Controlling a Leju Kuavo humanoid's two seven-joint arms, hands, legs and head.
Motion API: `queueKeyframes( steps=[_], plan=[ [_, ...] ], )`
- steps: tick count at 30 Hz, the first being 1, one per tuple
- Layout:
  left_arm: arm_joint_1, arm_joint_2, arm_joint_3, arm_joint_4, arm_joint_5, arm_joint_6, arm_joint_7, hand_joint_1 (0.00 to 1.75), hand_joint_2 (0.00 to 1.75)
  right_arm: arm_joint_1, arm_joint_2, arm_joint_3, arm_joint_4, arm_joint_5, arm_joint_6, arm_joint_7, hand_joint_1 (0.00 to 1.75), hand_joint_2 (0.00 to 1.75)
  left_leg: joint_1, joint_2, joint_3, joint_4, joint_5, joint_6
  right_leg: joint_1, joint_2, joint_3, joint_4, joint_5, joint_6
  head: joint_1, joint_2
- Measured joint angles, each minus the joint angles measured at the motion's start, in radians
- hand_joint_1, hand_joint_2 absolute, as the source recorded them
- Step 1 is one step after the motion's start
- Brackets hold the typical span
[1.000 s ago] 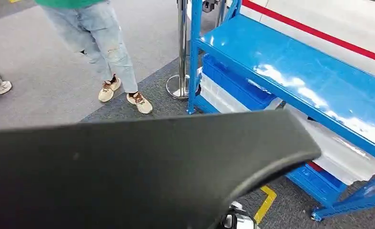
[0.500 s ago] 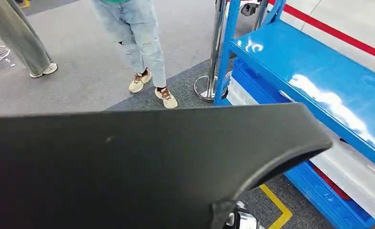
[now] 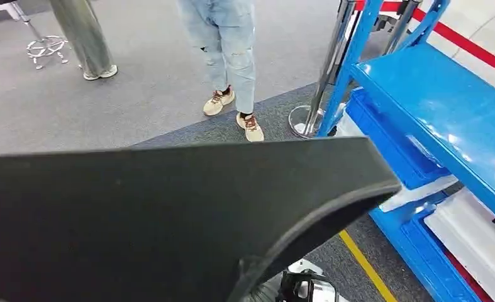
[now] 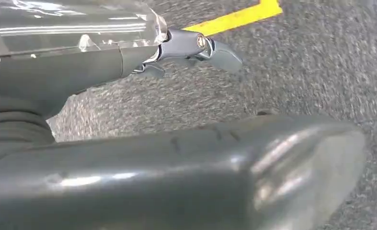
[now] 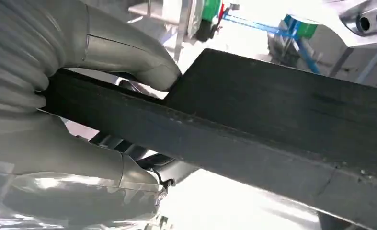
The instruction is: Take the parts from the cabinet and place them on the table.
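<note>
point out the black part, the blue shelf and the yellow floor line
black part (image 3: pixel 169 214), head view, on its broad flat face
blue shelf (image 3: pixel 446 100), head view, on a bare patch of the top board
yellow floor line (image 3: pixel 367 267), head view, on the stripe near the shelf's foot

A large dark panel (image 3: pixel 169 214) is spreading across the near view, blocking most of the space in front of the body. To the right, the blue shelving rack (image 3: pixel 458 107) is standing close, its blue crates (image 3: pixel 395 148) and white trays (image 3: pixel 477 239) filling the lower level. A metal stanchion post (image 3: pixel 323 75) is rising at the rack's far corner. A person in jeans (image 3: pixel 229 50) is standing on the grey carpet (image 3: pixel 138 100) ahead (another leg (image 3: pixel 81 34) farther left).
</note>
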Motion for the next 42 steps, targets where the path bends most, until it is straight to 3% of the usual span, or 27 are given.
queueKeyframes(
  steps=[1,2,5,6,7,8,10,11,12,17,18,19,22,24,25,27,28,29,31,32,33,34,37,38,39,40,42],
  plan=[
    [-0.001,0.000,0.000,0.000,-0.001,0.002,0.002,0.00,0.00,0.000,0.000,0.000,0.001,0.000,0.000,0.000,1.66,1.75,0.002,-0.011,-0.007,0.007,-0.002,-0.005,-0.009,0.058,0.020,-0.056,0.013,0.000,0.001,0.000],
    [-0.005,0.000,0.000,0.000,-0.002,0.003,0.005,0.00,0.00,0.002,-0.001,0.000,0.001,0.000,0.000,0.000,1.66,1.75,-0.005,-0.024,-0.019,0.024,-0.006,-0.013,-0.010,0.076,0.028,-0.079,0.004,-0.001,-0.001,0.000],
    [0.002,0.000,0.000,0.000,-0.004,0.006,0.009,0.00,0.00,0.001,-0.003,0.000,0.002,0.000,0.000,-0.002,1.66,1.75,0.009,-0.057,-0.031,0.014,0.005,-0.038,0.001,0.047,0.022,-0.072,0.005,-0.017,0.000,0.000],
    [0.004,0.000,0.000,0.000,-0.005,0.006,0.009,0.00,0.00,0.000,-0.002,0.000,0.002,-0.002,0.000,-0.003,1.66,1.75,0.009,-0.054,-0.035,0.017,0.002,-0.041,-0.005,0.033,0.024,-0.081,0.009,-0.026,-0.001,0.000],
    [0.007,-0.003,0.000,0.000,-0.005,0.008,0.009,0.00,0.00,0.000,-0.002,0.000,0.002,-0.002,0.000,-0.005,1.66,1.75,0.003,0.009,-0.040,0.036,-0.010,-0.044,-0.003,0.020,0.029,-0.084,0.011,-0.031,-0.002,0.000],
    [0.005,-0.003,0.000,0.000,-0.005,0.009,0.009,0.00,0.00,0.000,-0.002,0.000,0.002,-0.005,0.001,-0.008,1.66,1.75,0.002,0.048,-0.061,0.082,-0.039,-0.047,0.000,0.008,0.030,-0.085,0.011,-0.038,-0.003,0.000],
    [-0.004,-0.003,0.000,0.000,-0.005,0.011,0.008,0.00,0.00,0.001,-0.003,0.000,0.003,-0.006,0.001,-0.007,1.66,1.75,0.004,0.072,-0.134,0.236,-0.111,-0.050,0.010,-0.027,0.031,-0.084,0.007,-0.044,-0.003,0.000],
    [-0.005,-0.004,0.000,0.000,-0.005,0.011,0.008,0.00,0.00,0.001,-0.003,0.000,0.006,-0.006,0.000,-0.007,1.66,1.75,0.004,0.075,-0.162,0.297,-0.131,-0.050,0.013,-0.044,0.031,-0.084,0.006,-0.047,-0.003,0.000],
    [-0.002,-0.004,0.000,0.000,-0.005,0.011,0.009,0.00,0.00,0.002,-0.003,0.000,0.007,-0.006,0.000,-0.007,1.66,1.75,0.004,0.077,-0.166,0.310,-0.126,-0.050,0.015,-0.057,0.032,-0.084,0.004,-0.049,-0.003,0.000],
    [0.000,-0.004,0.000,0.000,-0.005,0.011,0.009,0.00,0.00,0.002,-0.003,0.000,0.007,-0.006,0.000,-0.007,1.66,1.75,0.004,0.079,-0.151,0.287,-0.107,-0.048,0.017,-0.067,0.033,-0.084,0.003,-0.049,-0.003,0.000],
    [0.002,-0.003,0.000,0.000,0.000,0.011,0.010,0.00,0.00,0.002,-0.003,0.000,0.006,-0.005,0.000,-0.007,1.66,1.75,-0.004,0.111,-0.040,0.095,-0.019,-0.031,0.022,-0.096,0.041,-0.084,-0.002,-0.048,-0.003,0.000],
    [-0.004,0.005,0.000,0.000,0.016,0.008,0.009,0.00,0.00,0.001,-0.002,0.001,0.003,-0.003,0.001,-0.006,1.66,1.75,-0.026,0.166,-0.006,0.023,-0.024,-0.010,0.030,-0.122,0.042,-0.083,-0.008,-0.037,-0.003,0.000],
    [0.003,0.016,0.005,0.000,0.030,0.010,0.013,0.00,0.00,-0.008,0.019,0.015,0.008,0.012,-0.002,-0.001,1.66,1.75,-0.026,0.131,-0.007,0.008,-0.016,0.002,0.030,-0.156,0.051,-0.087,-0.013,-0.027,-0.003,0.000],
    [0.002,0.016,0.012,0.000,0.053,0.029,0.030,0.00,0.00,-0.017,0.032,0.028,0.016,0.016,0.003,-0.004,1.66,1.75,-0.016,0.108,0.004,-0.006,-0.006,0.010,0.020,-0.062,0.032,-0.034,-0.052,-0.017,-0.002,0.000],
    [-0.005,0.015,0.021,0.000,0.070,0.045,0.037,0.00,0.00,-0.022,0.036,0.037,0.025,0.013,0.016,-0.008,1.66,1.75,-0.015,0.096,0.001,-0.006,-0.004,0.013,0.020,-0.038,-0.004,0.038,-0.092,-0.017,-0.001,0.000],
    [-0.009,0.005,0.046,0.000,0.114,0.088,0.044,0.00,0.00,-0.046,0.055,0.063,0.055,-0.009,0.065,0.003,1.66,1.75,-0.015,0.069,0.000,-0.005,-0.003,0.014,0.017,-0.024,-0.078,0.182,-0.148,-0.013,-0.001,0.000],
    [-0.009,-0.002,0.063,0.000,0.133,0.110,0.045,0.00,0.00,-0.062,0.069,0.081,0.071,-0.025,0.088,0.015,1.66,1.75,-0.014,0.057,-0.001,-0.003,-0.003,0.014,0.015,-0.024,-0.096,0.210,-0.144,-0.011,-0.002,0.000],
    [-0.009,-0.010,0.079,0.000,0.145,0.129,0.045,0.00,0.00,-0.082,0.086,0.099,0.081,-0.049,0.100,0.041,1.66,1.75,-0.013,0.044,0.000,-0.001,-0.004,0.012,0.012,-0.024,-0.093,0.192,-0.117,-0.008,0.000,0.000],
    [-0.009,-0.029,0.106,0.000,0.155,0.155,0.044,0.00,0.00,-0.122,0.116,0.138,0.084,-0.115,0.102,0.103,1.66,1.75,-0.008,0.017,0.000,0.011,-0.010,0.004,0.002,-0.014,-0.034,0.056,-0.023,-0.003,0.000,0.000],
    [-0.009,-0.035,0.111,0.000,0.155,0.156,0.041,0.00,0.00,-0.139,0.120,0.151,0.080,-0.142,0.098,0.115,1.66,1.75,-0.004,0.001,-0.003,0.020,-0.015,-0.003,-0.007,0.021,0.003,-0.029,0.019,0.001,0.001,0.000],
    [-0.008,-0.039,0.114,-0.002,0.154,0.155,0.040,0.00,0.00,-0.148,0.119,0.154,0.078,-0.156,0.097,0.120,1.66,1.75,-0.006,-0.011,-0.009,0.026,-0.018,-0.010,-0.011,0.068,0.009,-0.042,0.002,0.003,0.001,0.000],
    [-0.010,-0.043,0.118,-0.003,0.153,0.155,0.039,0.00,0.00,-0.152,0.118,0.155,0.074,-0.165,0.096,0.121,1.66,1.75,-0.004,-0.026,-0.021,0.037,-0.018,-0.016,-0.013,0.076,0.011,-0.059,0.000,-0.001,-0.001,0.000],
    [0.003,-0.056,0.124,-0.005,0.146,0.140,0.032,0.00,0.00,-0.168,0.117,0.162,0.070,-0.172,0.088,0.117,1.66,1.75,0.008,-0.055,-0.028,0.023,-0.007,-0.041,0.000,0.048,0.011,-0.064,0.006,-0.021,0.003,0.000],
    [0.006,-0.056,0.124,-0.007,0.133,0.123,0.026,0.00,0.00,-0.169,0.117,0.162,0.068,-0.168,0.075,0.111,1.66,1.75,0.010,-0.044,-0.030,0.028,-0.012,-0.043,-0.006,0.031,0.018,-0.075,0.011,-0.030,0.003,0.000],
    [0.008,-0.056,0.122,-0.007,0.115,0.100,0.019,0.00,0.00,-0.166,0.113,0.162,0.068,-0.158,0.058,0.098,1.66,1.75,0.002,0.017,-0.040,0.055,-0.029,-0.045,-0.004,0.022,0.024,-0.082,0.012,-0.035,0.000,0.000],
    [0.006,-0.049,0.115,-0.009,0.096,0.073,0.013,0.00,0.00,-0.162,0.103,0.156,0.068,-0.144,0.039,0.074,1.66,1.75,0.002,0.050,-0.070,0.117,-0.065,-0.047,0.000,0.006,0.027,-0.084,0.012,-0.038,-0.004,0.000],
    [0.003,-0.040,0.098,-0.011,0.078,0.044,0.008,0.00,0.00,-0.147,0.074,0.141,0.073,-0.128,0.028,0.035,1.66,1.75,0.004,0.073,-0.146,0.270,-0.130,-0.051,0.008,-0.029,0.026,-0.084,0.010,-0.042,-0.004,0.000]
  ],
)
